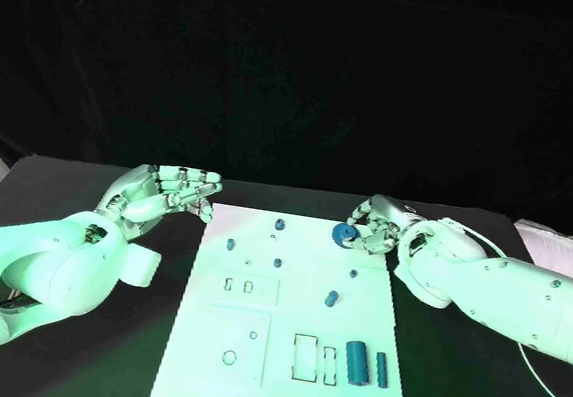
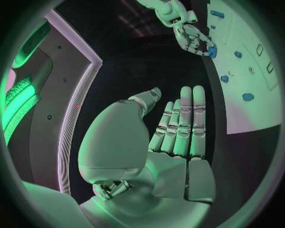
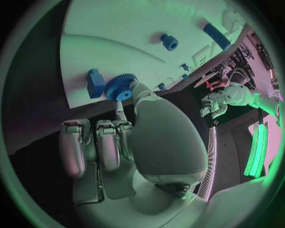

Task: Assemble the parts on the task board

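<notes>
Two hands work at the far end of the white task board (image 1: 297,342) in the head view: the right hand (image 1: 378,224) pinches a blue gear (image 1: 346,234) just above the board's far right corner, so the step in hand looks like carrying the gear to its seat; next it likely needs lowering squarely onto a peg. The left wrist view shows the left hand (image 2: 178,137) released, fingers straight, holding nothing, beside the board's edge, well above the worktop. The right wrist view shows fingertips (image 3: 135,90) clasping the gear (image 3: 120,87), beside a blue block (image 3: 95,82).
</notes>
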Controlling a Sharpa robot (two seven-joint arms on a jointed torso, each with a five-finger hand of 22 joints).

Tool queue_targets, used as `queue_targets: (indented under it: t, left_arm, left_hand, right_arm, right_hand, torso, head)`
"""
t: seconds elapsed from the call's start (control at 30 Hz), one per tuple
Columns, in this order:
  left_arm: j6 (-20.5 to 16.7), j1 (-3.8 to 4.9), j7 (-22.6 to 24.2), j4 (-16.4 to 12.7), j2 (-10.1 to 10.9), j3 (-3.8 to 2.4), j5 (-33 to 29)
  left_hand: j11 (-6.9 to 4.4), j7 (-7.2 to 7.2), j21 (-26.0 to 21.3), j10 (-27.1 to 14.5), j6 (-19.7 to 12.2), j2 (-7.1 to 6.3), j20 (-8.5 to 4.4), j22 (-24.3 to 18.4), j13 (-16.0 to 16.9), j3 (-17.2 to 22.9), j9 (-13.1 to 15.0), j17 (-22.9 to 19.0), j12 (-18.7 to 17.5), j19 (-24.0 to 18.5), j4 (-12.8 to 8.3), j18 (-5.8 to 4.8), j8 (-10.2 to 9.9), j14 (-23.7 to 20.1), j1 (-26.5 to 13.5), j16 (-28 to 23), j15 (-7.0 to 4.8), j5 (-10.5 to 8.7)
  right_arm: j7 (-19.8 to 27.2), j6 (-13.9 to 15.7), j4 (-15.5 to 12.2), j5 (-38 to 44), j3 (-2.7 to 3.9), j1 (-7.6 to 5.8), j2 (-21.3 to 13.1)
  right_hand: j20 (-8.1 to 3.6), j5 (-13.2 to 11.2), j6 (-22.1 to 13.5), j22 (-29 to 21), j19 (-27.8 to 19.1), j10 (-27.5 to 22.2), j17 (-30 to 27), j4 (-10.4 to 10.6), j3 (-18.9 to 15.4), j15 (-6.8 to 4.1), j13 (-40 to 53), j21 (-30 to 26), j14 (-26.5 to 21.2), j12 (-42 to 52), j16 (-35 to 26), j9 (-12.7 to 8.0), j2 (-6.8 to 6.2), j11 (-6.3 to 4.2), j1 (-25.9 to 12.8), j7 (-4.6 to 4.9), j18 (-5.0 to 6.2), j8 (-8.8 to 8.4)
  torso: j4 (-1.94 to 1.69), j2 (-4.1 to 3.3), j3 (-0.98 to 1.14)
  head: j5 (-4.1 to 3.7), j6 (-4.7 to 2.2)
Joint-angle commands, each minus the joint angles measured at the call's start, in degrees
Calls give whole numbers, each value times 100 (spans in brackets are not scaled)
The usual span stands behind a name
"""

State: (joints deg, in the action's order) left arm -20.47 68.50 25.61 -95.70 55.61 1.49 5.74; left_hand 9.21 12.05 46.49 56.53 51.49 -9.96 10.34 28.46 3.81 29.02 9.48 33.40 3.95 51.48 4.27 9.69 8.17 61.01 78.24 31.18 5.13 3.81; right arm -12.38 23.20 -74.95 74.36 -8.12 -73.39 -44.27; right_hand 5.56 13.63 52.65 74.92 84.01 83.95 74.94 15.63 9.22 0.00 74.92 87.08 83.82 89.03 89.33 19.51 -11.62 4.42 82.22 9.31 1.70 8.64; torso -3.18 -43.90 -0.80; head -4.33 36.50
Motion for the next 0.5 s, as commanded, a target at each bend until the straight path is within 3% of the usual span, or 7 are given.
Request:
queue_targets:
  t: [0.03,0.3,0.5]
  left_arm:
    - [100,6,25,-8,-9,-5,-18]
    - [104,6,16,-10,-5,-5,-18]
    - [106,6,9,-6,-5,-5,-18]
  left_hand:
    - [-12,-12,11,-36,-24,39,5,6,1,-2,6,6,5,-24,-24,73,-12,-36,-30,37,-11,-9]
    - [-13,-12,28,-38,-24,41,5,17,1,1,8,14,8,-34,-27,74,-13,-41,-33,50,-11,-9]
    - [-13,-12,28,-38,-24,41,5,17,1,1,8,14,8,-34,-27,74,-13,-41,-33,50,-11,-9]
  right_arm:
    - [-5,-103,18,-37,0,4,13]
    - [-16,-117,41,74,0,13,43]
    - [-9,236,-31,410,-1,26,43]
  right_hand:
    - [54,28,58,1203,459,537,1347,35,5,29,1434,36,580,36,21,10,65,13,29,0,-92,34]
    - [14,37,318,1254,478,580,1358,23,237,-27,1480,77,583,73,24,44,160,-59,204,-83,-103,171]
    - [-67,-59,585,1326,509,605,1360,-17,631,-119,1508,135,583,97,23,71,241,-163,346,-196,-121,305]
  torso:
    - [-3,0,-3]
    - [0,-6,-1]
    - [2,1,-2]
  head:
    - [-5,8]
    - [1,21]
    - [0,20]
